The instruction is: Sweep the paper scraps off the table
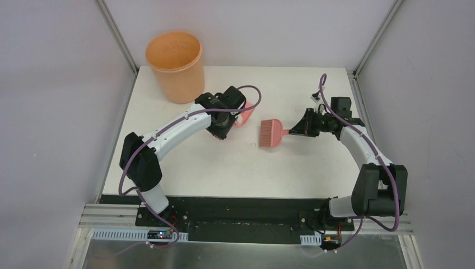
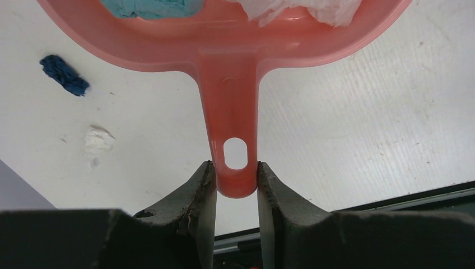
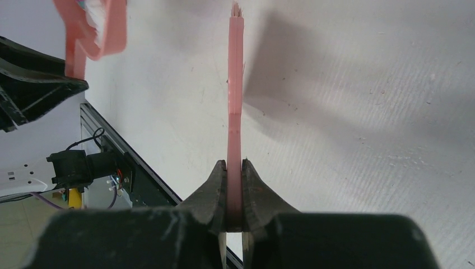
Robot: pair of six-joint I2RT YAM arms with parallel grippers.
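Observation:
My left gripper (image 2: 236, 178) is shut on the end of the salmon dustpan's handle (image 2: 234, 112). In the pan lie a light blue paper wad (image 2: 151, 7) and a white wad (image 2: 302, 8). On the white table (image 2: 364, 112), beside the pan, lie two loose paper scraps: a dark blue one (image 2: 64, 74) and a small white one (image 2: 98, 140). From above, the left gripper (image 1: 231, 121) hides most of the dustpan (image 1: 246, 115) and the loose scraps. My right gripper (image 3: 234, 168) is shut on the salmon brush (image 3: 235, 84). The brush head (image 1: 271, 134) lies right of the pan, with the right gripper (image 1: 295, 130) to the right of it.
An orange bucket (image 1: 175, 64) stands at the table's far left corner, behind the left arm. Metal frame posts rise at the back corners. The black front edge (image 1: 235, 204) holds both arm bases. The dustpan (image 3: 92, 28) shows at the upper left of the right wrist view.

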